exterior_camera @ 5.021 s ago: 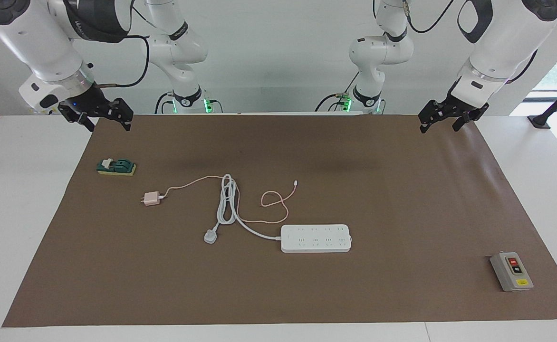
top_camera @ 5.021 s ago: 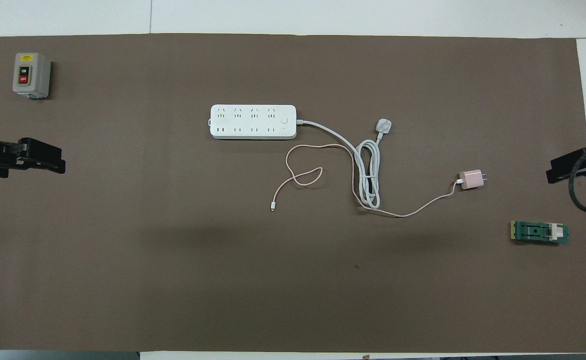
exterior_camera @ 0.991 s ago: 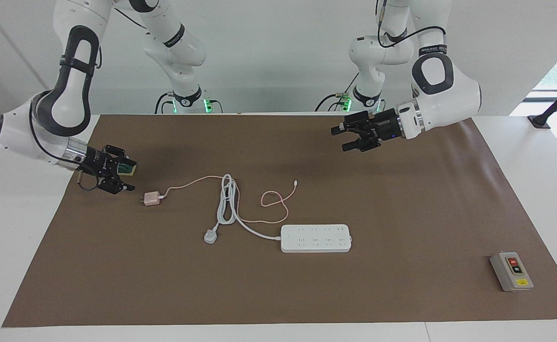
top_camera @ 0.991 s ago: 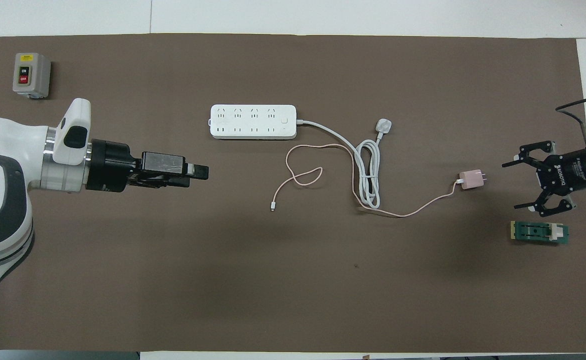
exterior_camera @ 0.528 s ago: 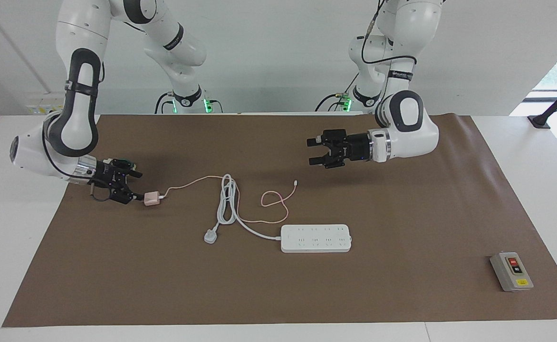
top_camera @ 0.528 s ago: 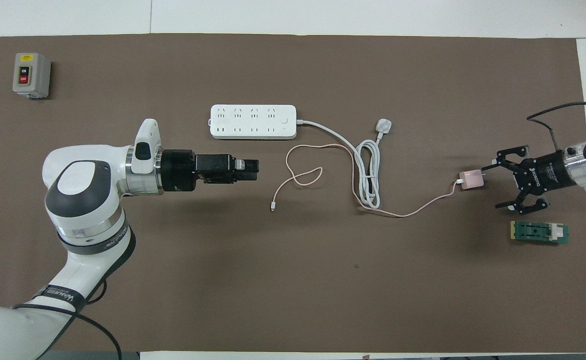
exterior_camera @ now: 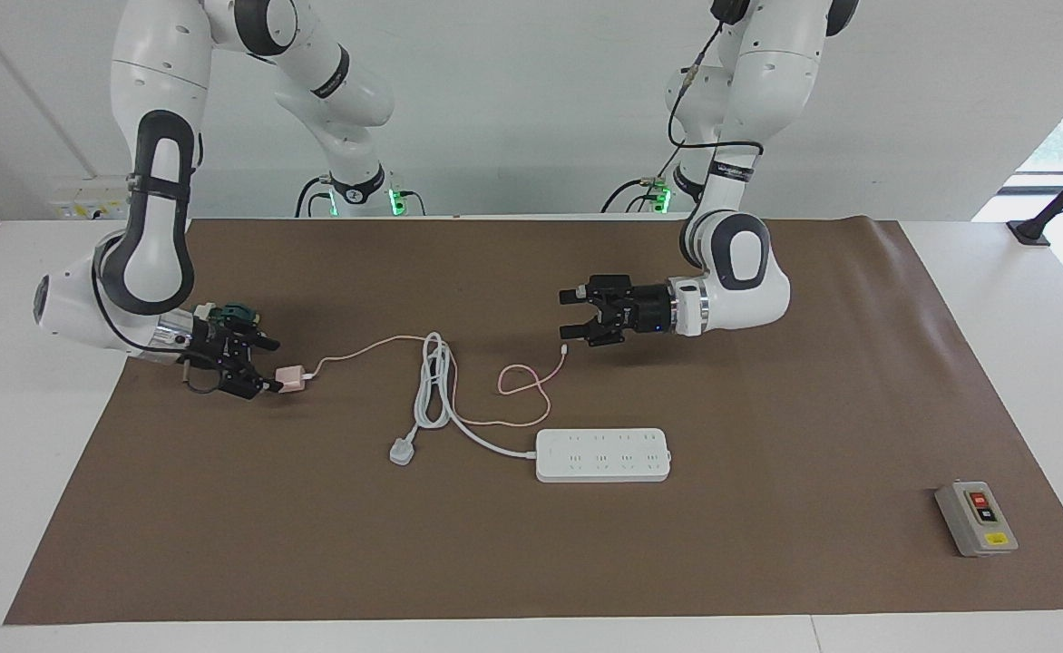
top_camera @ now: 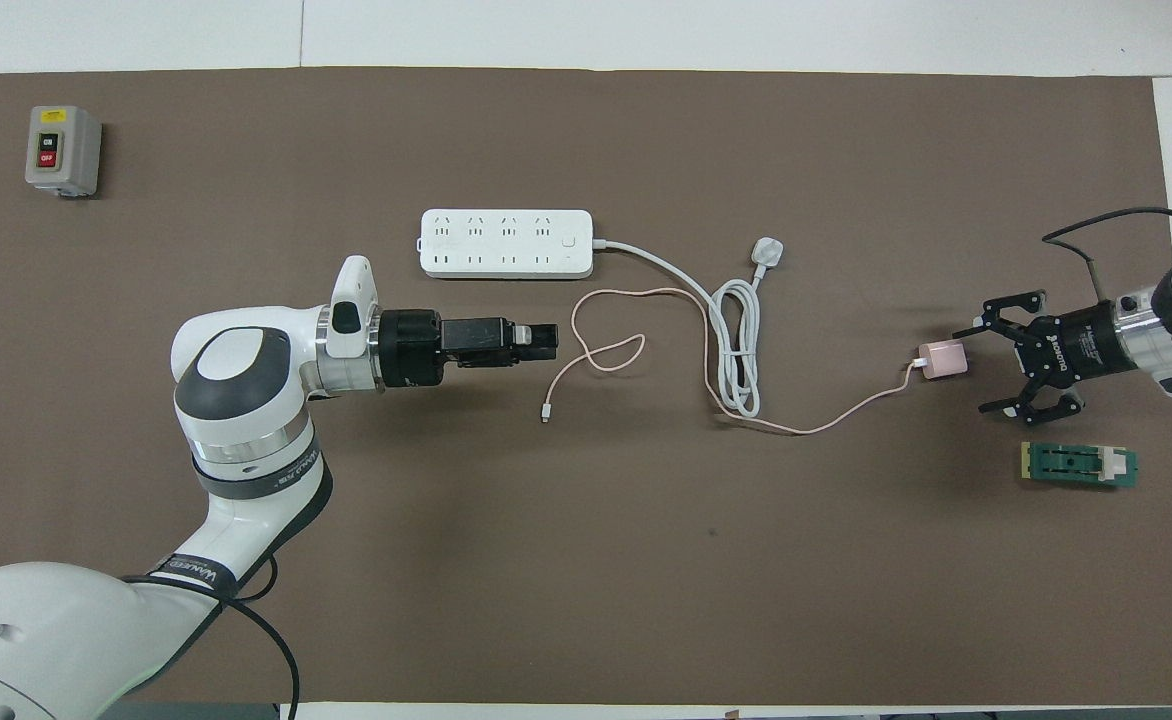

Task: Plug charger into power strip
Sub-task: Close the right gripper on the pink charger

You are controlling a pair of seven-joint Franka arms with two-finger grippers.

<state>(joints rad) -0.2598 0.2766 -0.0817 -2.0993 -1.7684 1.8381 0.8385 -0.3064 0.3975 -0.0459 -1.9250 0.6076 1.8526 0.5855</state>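
- Meanwhile, right gripper (top_camera: pixel 986 366) straddles the pink charger (top_camera: pixel 943 359) with fingers spread, nothing held
- Left gripper (exterior_camera: pixel 573 317) hangs open above the pink cable (exterior_camera: pixel 522 381)
- Risk: that cable, looped under the power strip (exterior_camera: pixel 603 454) cord, may snag during lifting

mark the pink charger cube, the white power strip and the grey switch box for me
small pale-pink cube-shaped charger (top_camera: pixel 944 360): overhead view, top face of the cube.
long flat white power strip (exterior_camera: pixel 602 454): facing view, middle of its socket face.
small grey switch box with red and black buttons (top_camera: pixel 62 150): overhead view, its button panel.
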